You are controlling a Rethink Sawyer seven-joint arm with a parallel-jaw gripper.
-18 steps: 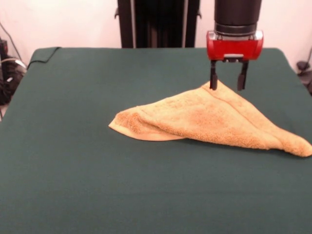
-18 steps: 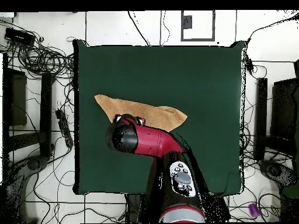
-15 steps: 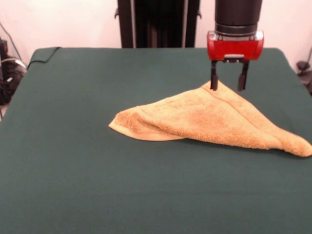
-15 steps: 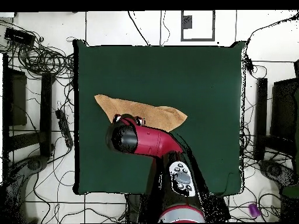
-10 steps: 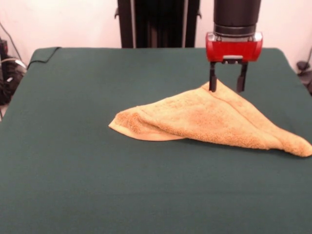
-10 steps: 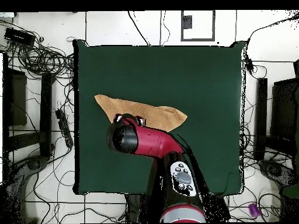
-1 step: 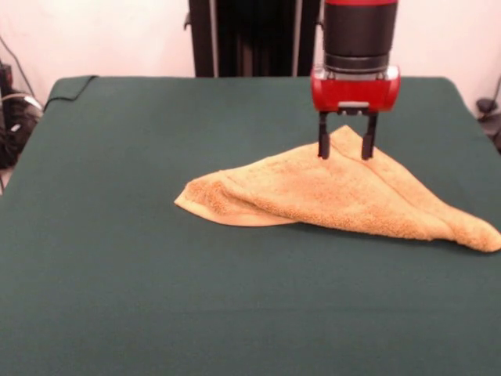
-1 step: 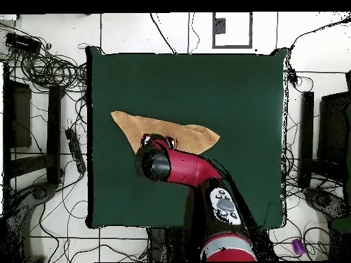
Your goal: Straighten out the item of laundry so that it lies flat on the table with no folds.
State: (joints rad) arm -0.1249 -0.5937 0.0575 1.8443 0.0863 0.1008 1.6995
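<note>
1 folded towel (image 7: 337, 192) on 1 table (image 7: 117, 258); 1 claw (image 7: 344, 147) spread above it.

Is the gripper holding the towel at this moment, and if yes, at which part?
Nothing is held. The gripper is open, its fingers astride the far corner of the folded towel, which lies on the table.

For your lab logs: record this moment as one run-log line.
towel: folded, triangular | gripper: open, over towel's far corner | table: green
</note>
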